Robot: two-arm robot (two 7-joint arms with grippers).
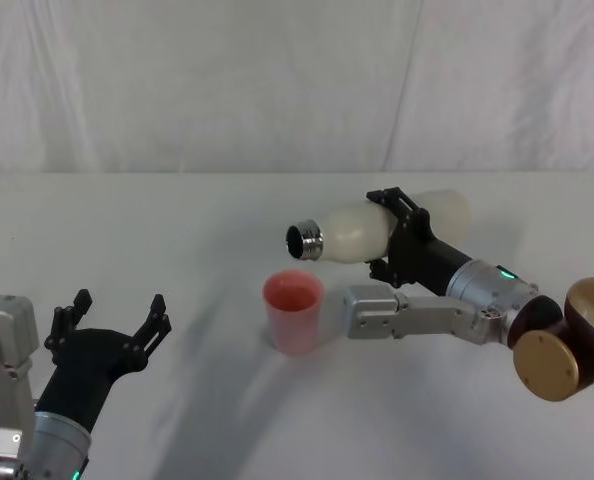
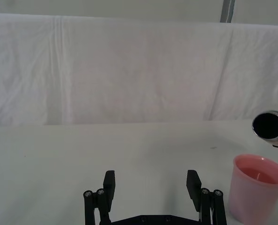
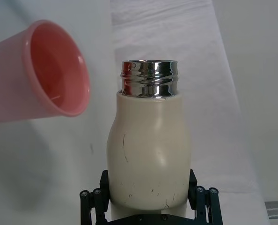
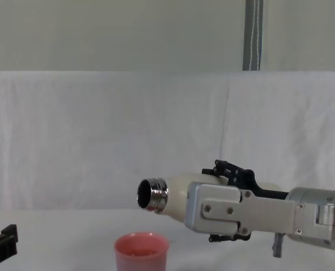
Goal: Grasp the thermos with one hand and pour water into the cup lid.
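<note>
My right gripper (image 1: 397, 235) is shut on the cream-white thermos (image 1: 377, 229), holding it nearly level in the air. Its open steel neck (image 1: 304, 241) points left and hangs just above and to the right of the pink cup lid (image 1: 294, 311), which stands upright on the table. In the right wrist view the thermos (image 3: 148, 154) sits between the black fingers and the cup lid (image 3: 40, 75) lies beside the neck. In the chest view the thermos (image 4: 176, 197) hovers over the cup lid (image 4: 141, 252). My left gripper (image 1: 112, 320) rests open and empty at the near left.
The table top is bare and white, and a white cloth hangs as a backdrop behind it. A grey pole (image 4: 252, 34) rises behind the backdrop. The left wrist view shows the cup lid (image 2: 257, 194) off to one side of the open left gripper (image 2: 151, 185).
</note>
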